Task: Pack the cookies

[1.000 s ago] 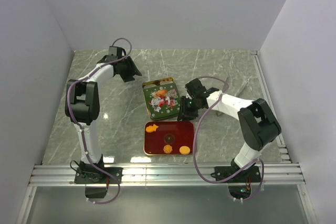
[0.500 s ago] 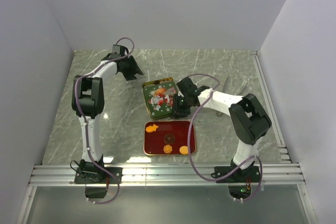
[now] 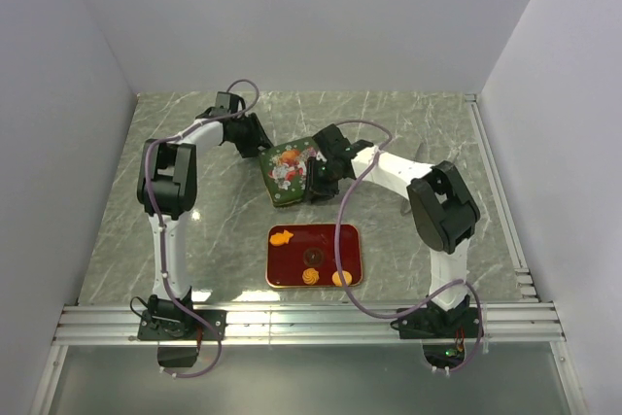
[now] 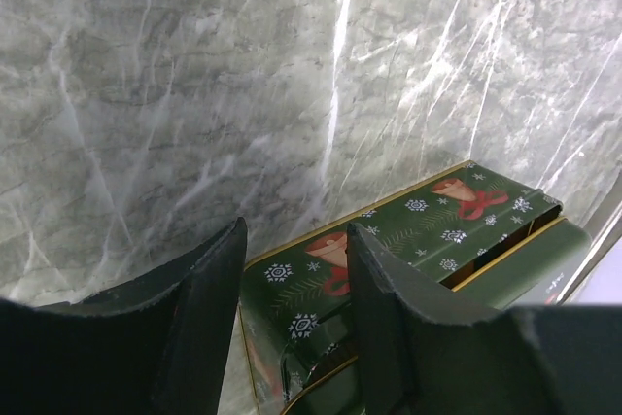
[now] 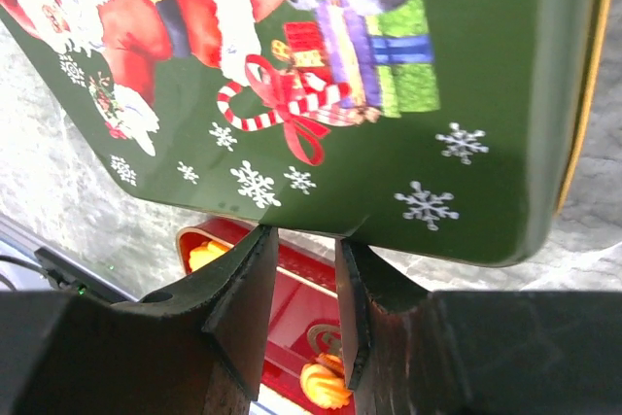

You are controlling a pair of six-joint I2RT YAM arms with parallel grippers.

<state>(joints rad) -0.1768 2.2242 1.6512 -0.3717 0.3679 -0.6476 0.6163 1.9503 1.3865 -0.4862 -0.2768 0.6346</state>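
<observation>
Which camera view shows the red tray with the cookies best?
The top external view: the whole red tray and its three cookies are visible there. The right wrist view shows only part of it, behind the green tin. The left wrist view does not show it.

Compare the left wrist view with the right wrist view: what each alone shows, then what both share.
Left wrist only: the side of the green tin with bells and snowflakes, and the open left gripper. Right wrist only: the Santa lid face, the red tray holding orange cookies, and the right gripper. Shared: the tin and the marble table.
</observation>
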